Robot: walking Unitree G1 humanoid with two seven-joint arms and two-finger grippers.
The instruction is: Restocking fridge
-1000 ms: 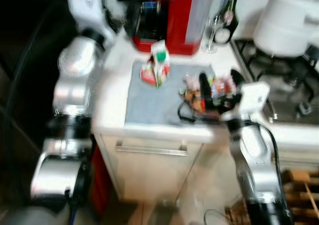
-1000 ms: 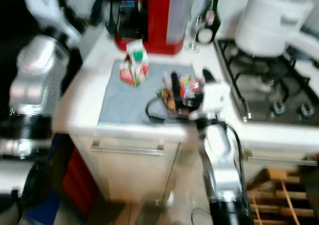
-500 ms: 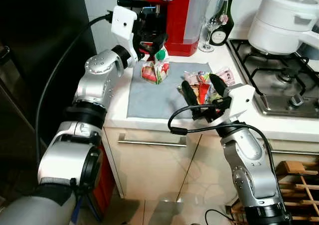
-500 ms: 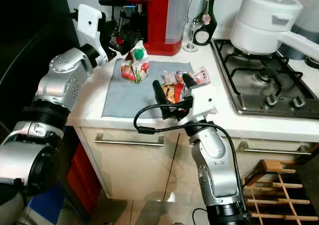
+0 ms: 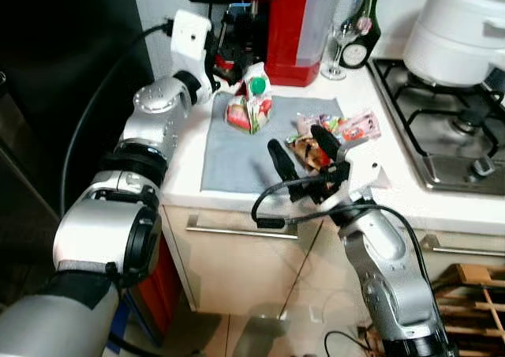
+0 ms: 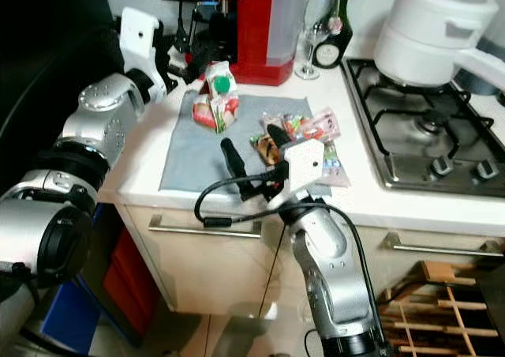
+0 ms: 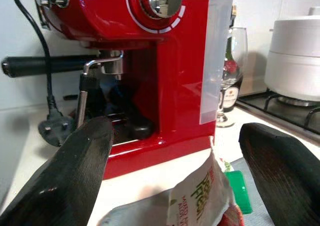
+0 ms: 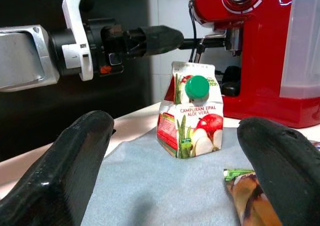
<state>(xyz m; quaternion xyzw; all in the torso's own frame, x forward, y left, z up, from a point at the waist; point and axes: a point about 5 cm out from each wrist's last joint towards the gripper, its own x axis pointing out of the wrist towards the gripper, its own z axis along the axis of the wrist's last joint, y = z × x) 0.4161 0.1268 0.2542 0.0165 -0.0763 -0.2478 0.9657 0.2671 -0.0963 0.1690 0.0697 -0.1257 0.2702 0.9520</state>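
On worktop point(image 5: 189, 163), grey mat point(image 5: 241, 148): juice carton point(image 5: 248, 104), upright. Left gripper point(image 5: 229, 57) and right gripper point(image 5: 302, 148), both jaws open, empty. Risk: misjudged approach topples carton toward red coffee machine point(image 5: 276, 25).

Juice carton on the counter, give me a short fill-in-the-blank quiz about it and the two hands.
1. The juice carton has a ____ cap.
2. The carton stands on a grey ____.
3. Behind the carton stands a ____ coffee machine.
4. The left hand and right hand both have ____ fingers.

Missing words: green; mat; red; open
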